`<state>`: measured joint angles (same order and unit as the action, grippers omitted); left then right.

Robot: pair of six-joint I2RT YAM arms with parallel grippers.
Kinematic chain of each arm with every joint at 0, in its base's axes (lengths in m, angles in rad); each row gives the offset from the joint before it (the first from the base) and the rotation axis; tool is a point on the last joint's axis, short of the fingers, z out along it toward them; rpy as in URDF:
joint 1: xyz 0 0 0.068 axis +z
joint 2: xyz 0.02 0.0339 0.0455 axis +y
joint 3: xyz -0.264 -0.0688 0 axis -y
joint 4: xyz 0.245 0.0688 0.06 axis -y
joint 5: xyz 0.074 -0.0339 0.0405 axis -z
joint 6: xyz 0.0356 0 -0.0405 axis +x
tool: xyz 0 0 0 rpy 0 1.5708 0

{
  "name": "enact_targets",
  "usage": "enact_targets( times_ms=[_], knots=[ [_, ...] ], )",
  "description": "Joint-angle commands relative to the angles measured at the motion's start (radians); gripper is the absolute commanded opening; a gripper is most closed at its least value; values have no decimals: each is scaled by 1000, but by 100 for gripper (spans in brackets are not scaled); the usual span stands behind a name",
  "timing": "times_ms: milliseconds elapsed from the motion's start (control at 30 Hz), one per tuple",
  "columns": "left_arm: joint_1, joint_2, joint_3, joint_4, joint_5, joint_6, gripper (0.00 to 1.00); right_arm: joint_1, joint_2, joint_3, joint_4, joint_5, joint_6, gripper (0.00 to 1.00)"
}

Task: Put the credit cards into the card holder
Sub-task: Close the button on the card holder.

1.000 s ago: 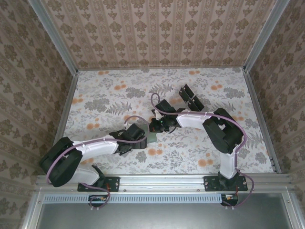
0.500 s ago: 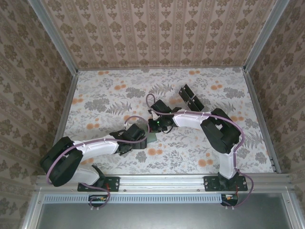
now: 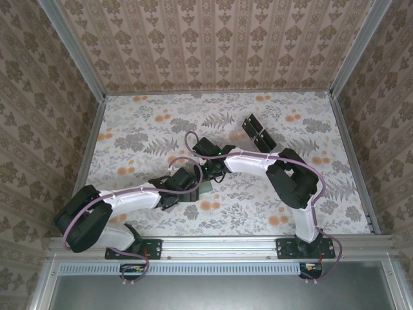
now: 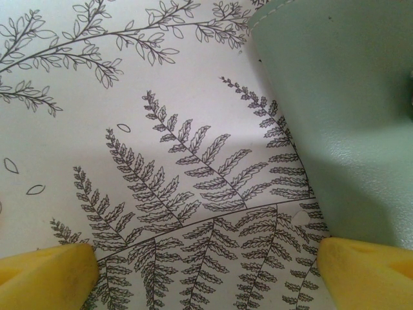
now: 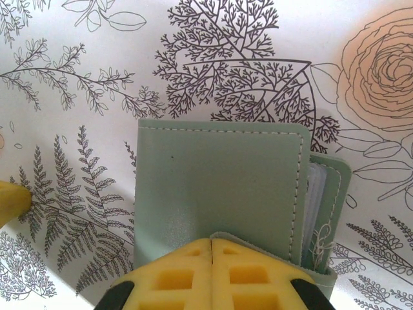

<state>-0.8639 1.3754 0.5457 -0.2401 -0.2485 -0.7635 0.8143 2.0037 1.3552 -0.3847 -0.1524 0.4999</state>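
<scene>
Three walls [image 3: 219, 39] papered in a beige damask pattern close in the back and both sides, with metal posts at the two far corners. Below them one table [image 3: 148, 129] fills the floor of the cell. Its covering is white, printed with grey ferns and orange flowers, and a single metal rail [image 3: 219, 244] runs along the near edge.

Two white-and-black arms reach inward from that rail. The left arm [image 3: 122, 200] lies low across the near left of the table and the right arm [image 3: 284, 171] bends in from the right. Their ends meet just left of the table's middle.

One card holder [image 5: 219, 181], grey-green with pale stitching, lies flat there on the fern print. Its cover is shifted a little, so clear inner sleeves [image 5: 316, 194] show along one side.

The right gripper [image 5: 211, 274] has its yellow pads pressed together at the holder's near edge, and a thin flap of the holder emerges from between them. The left gripper [image 4: 206, 271] is spread wide over bare cloth beside the holder. One fingertip sits at the holder's edge and the other is well apart from it.

A black compartmented box lies on the far right-centre of the table, well apart from the holder. I cannot make out any credit cards there.
</scene>
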Motion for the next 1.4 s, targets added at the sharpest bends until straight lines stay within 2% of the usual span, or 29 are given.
enact_targets(
  times_ms=[0, 167, 567, 800, 933, 1167, 1367],
  knots=[
    [3, 68, -39, 94, 78, -17, 100, 12, 51, -23, -118, 21, -12, 0],
    [3, 65, -43, 96, 79, -20, 100, 7, 64, 0, -134, 11, -17, 0],
    [2, 51, -48, 102, 81, -19, 100, -35, 101, -128, -28, -56, 63, 0],
    [10, -54, -31, 37, 57, -17, 100, -46, 87, -165, -33, -33, 78, 0],
    [55, -143, -17, -27, 53, -22, 100, -54, 74, -208, -21, -18, 96, 0],
    [214, -307, -23, -92, 95, -5, 100, -61, 89, -270, 5, 14, 145, 0],
    [308, -368, -20, -122, 142, 38, 100, -66, 97, -284, 9, 26, 181, 0]
  ],
)
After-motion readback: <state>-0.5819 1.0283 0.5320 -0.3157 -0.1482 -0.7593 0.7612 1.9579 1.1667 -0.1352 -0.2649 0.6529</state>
